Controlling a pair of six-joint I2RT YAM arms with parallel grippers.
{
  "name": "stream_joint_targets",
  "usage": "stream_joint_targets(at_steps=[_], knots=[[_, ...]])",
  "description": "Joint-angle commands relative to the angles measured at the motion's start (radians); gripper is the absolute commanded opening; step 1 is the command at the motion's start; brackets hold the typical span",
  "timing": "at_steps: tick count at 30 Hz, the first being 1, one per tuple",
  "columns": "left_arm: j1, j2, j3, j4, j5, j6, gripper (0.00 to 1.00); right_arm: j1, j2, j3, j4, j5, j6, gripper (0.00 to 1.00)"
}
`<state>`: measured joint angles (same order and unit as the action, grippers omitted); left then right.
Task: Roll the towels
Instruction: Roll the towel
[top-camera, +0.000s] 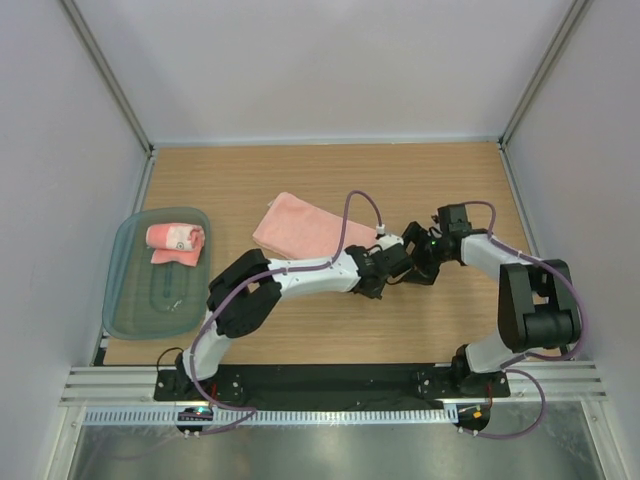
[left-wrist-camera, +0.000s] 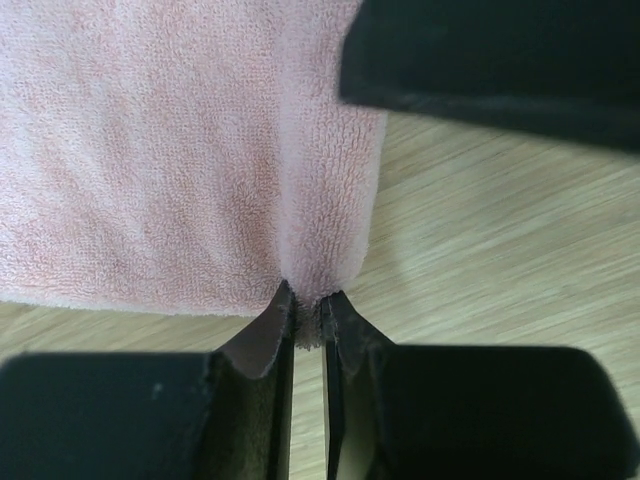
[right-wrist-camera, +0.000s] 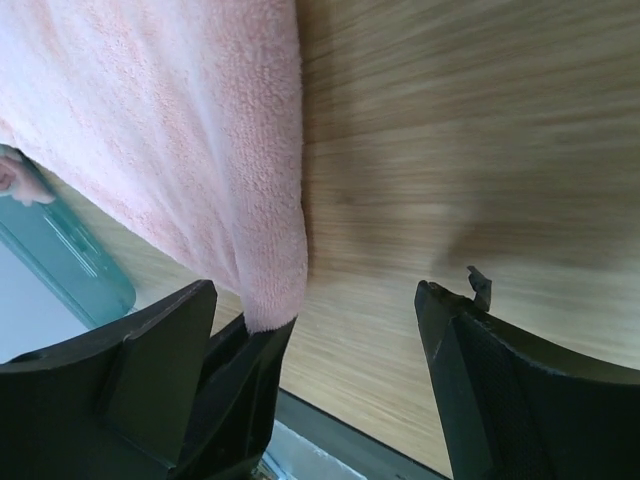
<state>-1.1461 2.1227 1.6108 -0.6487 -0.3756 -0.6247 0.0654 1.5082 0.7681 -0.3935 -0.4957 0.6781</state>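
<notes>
towel (left-wrist-camera: 180, 150): soft, light, floppy terry, likely sags | hold: near corners | left pincer (left-wrist-camera: 310, 308): nipped shut on towel corner | right pincer (right-wrist-camera: 345, 310): wide open at its edge

A light wooden table (top-camera: 440, 320) fills the middle of the overhead view. Plain white walls (top-camera: 330, 60) close it in, and grey metal posts (top-camera: 105, 75) slant up the two upper corners. A translucent grey-green tray (top-camera: 125, 300) with rounded corners sits at the table's left edge. Across the bottom run a slotted metal rail (top-camera: 110, 385), a white toothed strip (top-camera: 330, 416) and a brushed steel sheet (top-camera: 330, 455).
</notes>
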Motion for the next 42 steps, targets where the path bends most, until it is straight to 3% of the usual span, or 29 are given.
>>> stream_joint_targets(at_steps=[1, 7, 9, 13, 15, 21, 25, 29, 30, 31, 34, 39, 42], knots=[[0.000, -0.076, -0.009, 0.012, 0.020, -0.013, 0.00, 0.056, 0.044, 0.013, 0.137, -0.034, 0.072, 0.88], [0.000, -0.139, -0.038, 0.012, 0.029, -0.024, 0.00, 0.068, 0.142, 0.031, 0.192, -0.004, 0.086, 0.81], [0.000, -0.150, -0.051, 0.017, 0.033, -0.027, 0.00, 0.068, 0.165, 0.040, 0.200, 0.005, 0.080, 0.72], [0.000, -0.182, -0.075, 0.027, 0.047, -0.040, 0.00, 0.068, 0.198, 0.060, 0.199, 0.016, 0.071, 0.39], [0.000, -0.191, -0.091, 0.030, 0.050, -0.043, 0.00, 0.066, 0.210, 0.080, 0.188, 0.023, 0.064, 0.32], [0.000, -0.240, -0.149, 0.043, 0.056, -0.053, 0.00, 0.066, 0.222, 0.138, 0.130, 0.063, 0.029, 0.28], [0.000, -0.273, -0.199, 0.061, 0.064, -0.053, 0.00, 0.067, 0.219, 0.168, 0.093, 0.086, 0.009, 0.01], [0.000, -0.302, -0.241, 0.084, 0.087, -0.043, 0.00, 0.066, 0.210, 0.191, 0.056, 0.111, -0.017, 0.04], [0.000, -0.314, -0.252, 0.096, 0.090, -0.038, 0.00, 0.068, 0.210, 0.198, 0.045, 0.118, -0.032, 0.15], [0.000, -0.320, -0.265, 0.100, 0.092, -0.036, 0.00, 0.067, 0.211, 0.218, 0.016, 0.127, -0.043, 0.44], [0.000, -0.340, -0.278, 0.103, 0.090, -0.033, 0.00, 0.065, 0.213, 0.238, -0.014, 0.164, -0.068, 0.59], [0.000, -0.351, -0.278, 0.103, 0.092, -0.035, 0.00, 0.062, 0.222, 0.241, -0.011, 0.171, -0.074, 0.55], [0.000, -0.349, -0.275, 0.104, 0.096, -0.038, 0.00, 0.059, 0.224, 0.237, -0.008, 0.161, -0.074, 0.40]])
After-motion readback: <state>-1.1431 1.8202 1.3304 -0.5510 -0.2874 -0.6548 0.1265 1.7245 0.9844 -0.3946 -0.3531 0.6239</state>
